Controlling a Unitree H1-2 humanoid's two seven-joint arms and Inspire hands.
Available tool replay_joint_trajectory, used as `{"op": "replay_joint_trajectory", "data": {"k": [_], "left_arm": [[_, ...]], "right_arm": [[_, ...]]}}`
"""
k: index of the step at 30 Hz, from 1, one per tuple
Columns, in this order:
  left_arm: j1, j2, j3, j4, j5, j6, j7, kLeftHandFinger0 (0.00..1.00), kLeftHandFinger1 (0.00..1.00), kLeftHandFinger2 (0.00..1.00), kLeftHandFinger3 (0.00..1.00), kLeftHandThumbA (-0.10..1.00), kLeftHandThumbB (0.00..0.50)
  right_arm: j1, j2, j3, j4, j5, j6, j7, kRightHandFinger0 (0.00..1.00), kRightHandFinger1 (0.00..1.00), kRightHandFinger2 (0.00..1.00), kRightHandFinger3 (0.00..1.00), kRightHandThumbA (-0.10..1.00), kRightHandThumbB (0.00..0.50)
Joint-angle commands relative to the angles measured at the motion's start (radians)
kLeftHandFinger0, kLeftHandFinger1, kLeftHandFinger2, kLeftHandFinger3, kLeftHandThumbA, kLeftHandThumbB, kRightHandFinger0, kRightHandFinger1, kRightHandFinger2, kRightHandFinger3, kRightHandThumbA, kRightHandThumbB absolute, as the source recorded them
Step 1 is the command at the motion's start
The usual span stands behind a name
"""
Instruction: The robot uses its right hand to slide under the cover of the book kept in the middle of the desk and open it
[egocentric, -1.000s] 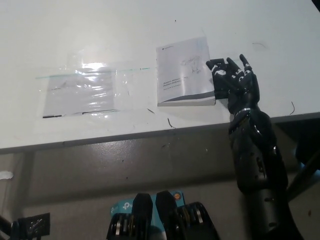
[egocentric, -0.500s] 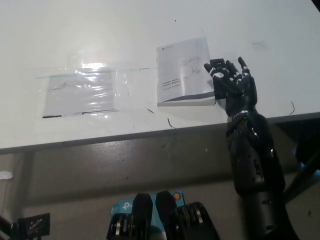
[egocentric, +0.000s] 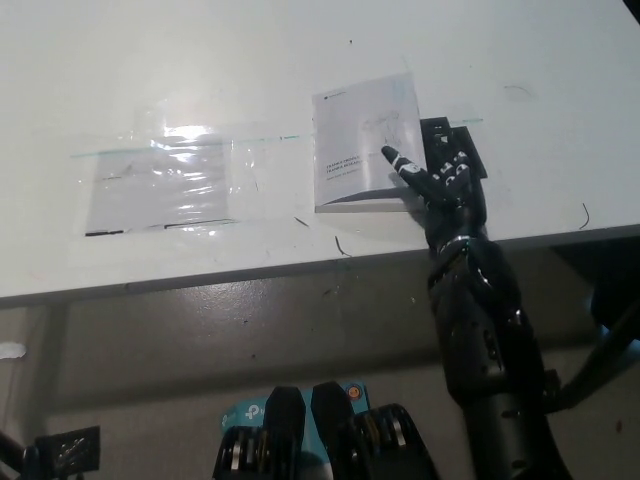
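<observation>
A thin white book (egocentric: 362, 135) with a grey band along its near edge lies on the white desk (egocentric: 300, 60), in the middle. My black right hand (egocentric: 440, 170) is at the book's right edge, fingers apart. One finger lies across the book's near right corner on top of the cover, and the others reach along the right edge, where the cover looks slightly raised. It holds nothing. My left hand is not in view.
A clear plastic zip bag (egocentric: 165, 180) lies flat on the desk to the left of the book. The desk's front edge (egocentric: 250, 272) runs just below both, with grey floor beneath. Small dark scratches mark the desk near the edge.
My right hand has moved left from beside the book onto its right edge, with one finger now over the cover's near right corner. The cover's right edge seems slightly lifted.
</observation>
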Motion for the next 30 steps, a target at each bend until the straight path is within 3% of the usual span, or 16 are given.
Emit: {"op": "replay_joint_trajectory", "data": {"k": [1, 3, 9, 13, 19, 23, 30], "left_arm": [[-0.016, 0.011, 0.001, -0.022, -0.019, -0.022, -0.020, 1.00, 1.00, 1.00, 1.00, 1.00, 0.013], [-0.011, 0.014, -0.007, -0.020, -0.003, -0.023, -0.010, 1.00, 0.99, 1.00, 1.00, 1.00, 0.011], [-0.003, 0.009, -0.005, -0.033, -0.013, -0.019, -0.022, 1.00, 1.00, 1.00, 1.00, 1.00, 0.023], [0.002, 0.012, -0.011, -0.037, -0.006, -0.018, -0.022, 1.00, 1.00, 1.00, 1.00, 1.00, 0.016], [0.001, 0.021, -0.004, -0.019, -0.010, -0.018, -0.023, 1.00, 1.00, 1.00, 1.00, 1.00, 0.031], [-0.005, 0.025, -0.001, -0.008, -0.006, -0.021, -0.010, 1.00, 1.00, 1.00, 1.00, 1.00, 0.026], [-0.008, 0.028, -0.003, -0.002, -0.003, -0.024, -0.008, 1.00, 0.99, 1.00, 1.00, 1.00, 0.020]], "right_arm": [[-0.019, 0.018, 0.012, -0.006, -0.014, -0.047, 0.027, 0.82, 0.81, 0.90, 1.00, 1.00, 0.035], [-0.029, 0.019, 0.022, 0.007, -0.032, -0.048, 0.017, 0.80, 0.78, 0.85, 0.98, 1.00, 0.063], [-0.065, 0.032, 0.035, 0.023, -0.037, -0.048, 0.029, 0.78, 0.75, 0.80, 0.95, 1.00, 0.081], [-0.080, 0.041, 0.054, 0.031, -0.056, -0.064, 0.034, 0.76, 0.74, 0.78, 0.94, 1.00, 0.069], [-0.111, 0.053, 0.104, 0.045, -0.094, -0.054, 0.022, 0.70, 0.72, 0.76, 0.90, 1.00, 0.093], [-0.155, 0.048, 0.137, 0.089, -0.118, -0.060, 0.037, 0.68, 0.71, 0.75, 0.89, 1.00, 0.073], [-0.242, 0.031, 0.188, 0.180, -0.158, -0.062, 0.056, 0.67, 0.71, 0.75, 0.87, 1.00, 0.141]]}}
